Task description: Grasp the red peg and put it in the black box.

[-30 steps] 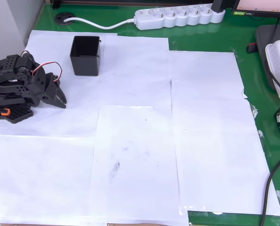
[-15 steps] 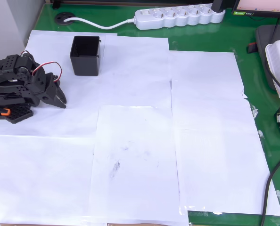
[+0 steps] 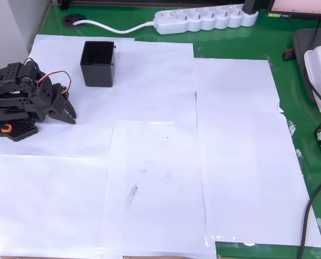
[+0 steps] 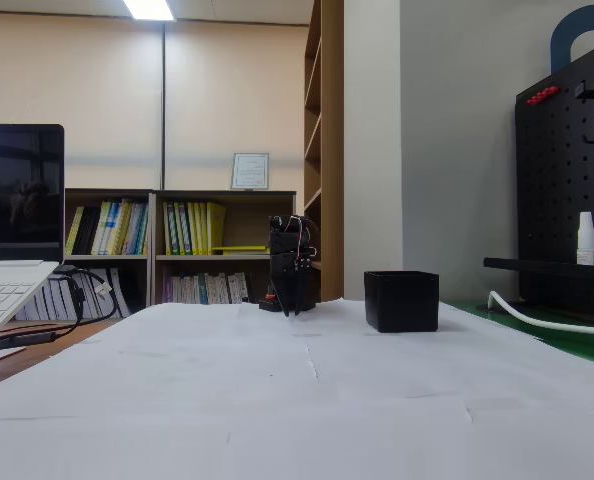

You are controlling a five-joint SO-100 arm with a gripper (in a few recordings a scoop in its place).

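A: Where is the end effector [image 3: 69, 113]?

B: In the overhead view it sits at the left side of the desk [image 3: 236, 46], folded close to the arm's base, its dark fingers pointing toward the right of the picture and hanging just over the white paper sheets [image 3: 155, 162]. In the fixed view the end effector [image 4: 291, 300] points downward, its tip close to the paper.

A: Spread or pressed together?

B: The fingers look drawn together to a narrow point with nothing between them, though the black-on-black detail is hard to read.

A: And the black box [image 3: 98, 63]?

B: In the overhead view it stands upright just up and to the right of the end effector, near but apart from it, open top up. In the fixed view the black box [image 4: 401, 300] is to the right of the end effector.

A: The red peg?

B: I cannot tell where it is; the box's inside is too dark to make anything out.

A: Anything else?

B: A white power strip [image 3: 204, 19] lies well beyond the box, at the desk's far edge.
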